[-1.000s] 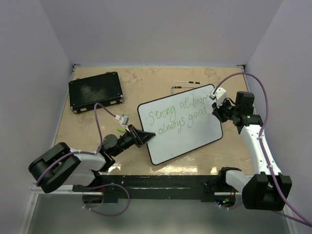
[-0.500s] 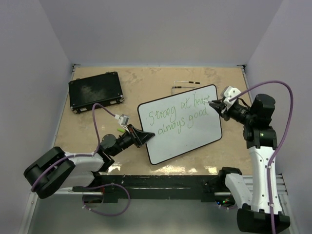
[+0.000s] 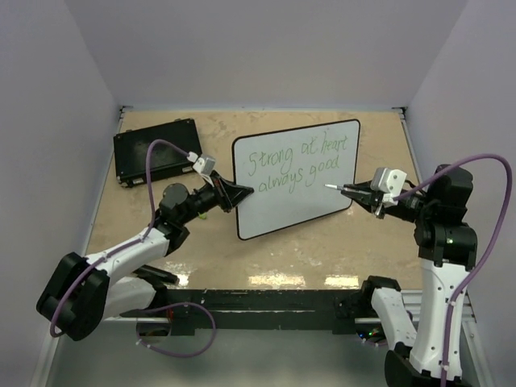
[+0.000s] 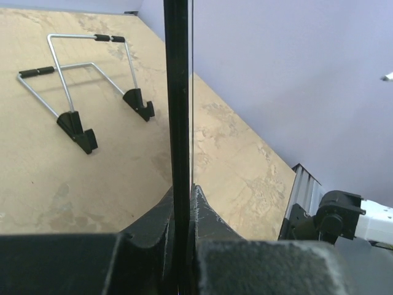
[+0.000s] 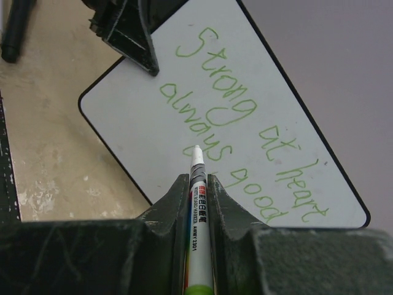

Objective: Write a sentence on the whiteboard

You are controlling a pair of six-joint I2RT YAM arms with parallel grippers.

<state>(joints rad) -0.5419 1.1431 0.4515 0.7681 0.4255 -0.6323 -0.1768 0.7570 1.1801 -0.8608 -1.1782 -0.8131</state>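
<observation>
The whiteboard (image 3: 294,201) stands tilted up off the table, its face toward the camera. The sentence (image 3: 294,165) is on it in green, in two lines: "Strong at heart always good". My left gripper (image 3: 234,194) is shut on the board's left edge, and the left wrist view shows the black rim (image 4: 177,92) pinched between the fingers. My right gripper (image 3: 357,192) is shut on a white marker with a bare tip (image 3: 330,186), held in front of the board's right part and apart from it. The right wrist view shows the marker (image 5: 198,203), the board (image 5: 141,117) and the sentence (image 5: 236,117).
A flat black case (image 3: 157,151) lies at the back left. A wire stand with black feet (image 4: 80,80) sits on the table behind the board, seen only in the left wrist view. The enclosure walls close in the back and sides.
The left gripper has raised the whiteboard higher off the table, tilted it more upright and carried it toward the back. The right gripper has pulled the marker off the board, upward.
</observation>
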